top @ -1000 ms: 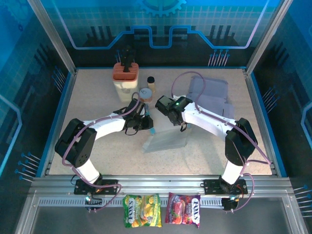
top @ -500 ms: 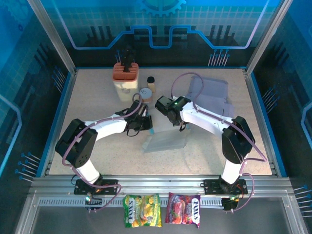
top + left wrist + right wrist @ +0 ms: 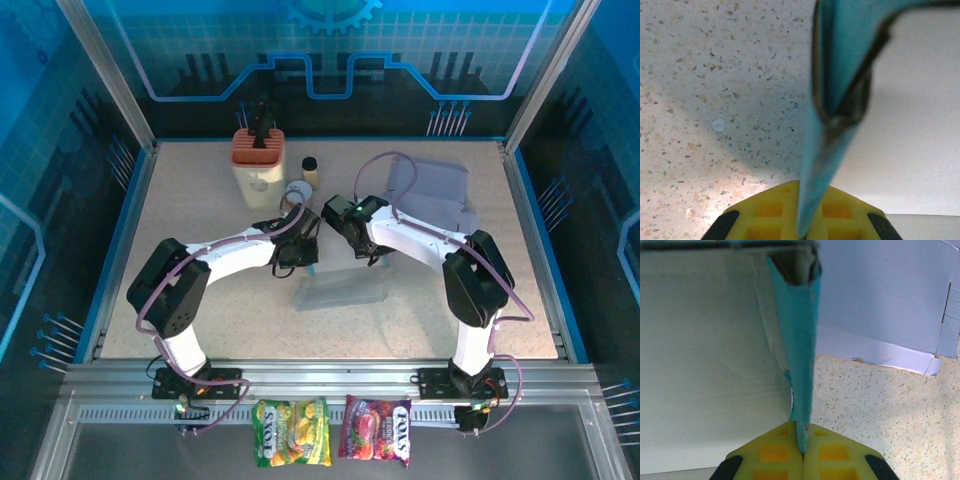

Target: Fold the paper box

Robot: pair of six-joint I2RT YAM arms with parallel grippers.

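Paper box (image 3: 340, 292) sits approx mid table (image 3: 200, 320), btw my two arms. Its long axis runs L-R across my front, w/ the L end a bit nearer my bases. The pale broad panel faces up, and I hold the box by the flaps at its L and R ends.

Edges: at the box's L end a teal flap (image 3: 840, 60) stands edge-on to my L wrist cam, w/ the pale panel (image 3: 910, 130) to its R. At the R end another teal flap (image 3: 799, 340) runs straight up from my pads, w/ the pale panel (image 3: 710, 365) to its L.

L gripper (image 3: 308, 262) (image 3: 801, 225) is pinched fully down on the L flap, yellow pads (image 3: 765, 215) tight either side. R gripper (image 3: 378, 258) (image 3: 803, 452) is likewise clamped tight on the R flap.

Room: bare speckled top lies near, L and R of the box, w/ the table rails well apart from it. Far-R of the box lies a flat blue-grey card sheet (image 3: 430, 195) (image 3: 880, 290), near my R wrist. Far-L of the box are a tape roll (image 3: 296, 190), a small bottle (image 3: 310, 170) and an orange-lidded canister (image 3: 258, 165). Two snack bags (image 3: 330, 432) lie on the rail well nearward of the box.
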